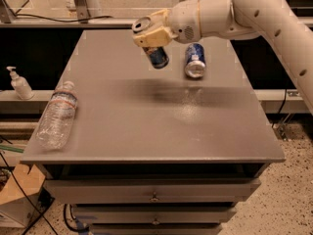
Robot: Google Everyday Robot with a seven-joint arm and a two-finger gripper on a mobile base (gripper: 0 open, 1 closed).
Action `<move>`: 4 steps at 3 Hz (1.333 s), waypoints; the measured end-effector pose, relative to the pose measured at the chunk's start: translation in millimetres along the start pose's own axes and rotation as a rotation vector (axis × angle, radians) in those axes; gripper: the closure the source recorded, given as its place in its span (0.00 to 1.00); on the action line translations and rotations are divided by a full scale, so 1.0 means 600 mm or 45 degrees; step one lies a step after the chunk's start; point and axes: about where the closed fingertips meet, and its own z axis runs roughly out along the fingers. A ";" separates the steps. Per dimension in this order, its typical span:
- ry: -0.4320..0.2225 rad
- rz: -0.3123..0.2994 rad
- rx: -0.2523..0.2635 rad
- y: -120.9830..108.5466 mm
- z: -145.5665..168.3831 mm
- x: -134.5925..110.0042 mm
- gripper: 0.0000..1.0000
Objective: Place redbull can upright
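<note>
My gripper [152, 41] hangs above the far middle of the grey table [146, 126]. It is shut on the redbull can [158, 57], a slim can with blue and silver panels. The can is tilted, its lower end pointing down and to the right, and it is clear of the table top. Its middle is hidden inside the yellowish fingers [145, 34]. The can's shadow lies on the table just below it.
A wider dark-blue can [194, 60] with a silver top lies on its side just right of the gripper. A clear plastic water bottle [56, 114] lies near the table's left edge. A soap dispenser [20, 83] stands on a ledge off the table's left side. Drawers sit below the table top.
</note>
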 end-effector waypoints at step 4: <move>-0.441 0.268 0.095 0.053 0.016 0.028 0.82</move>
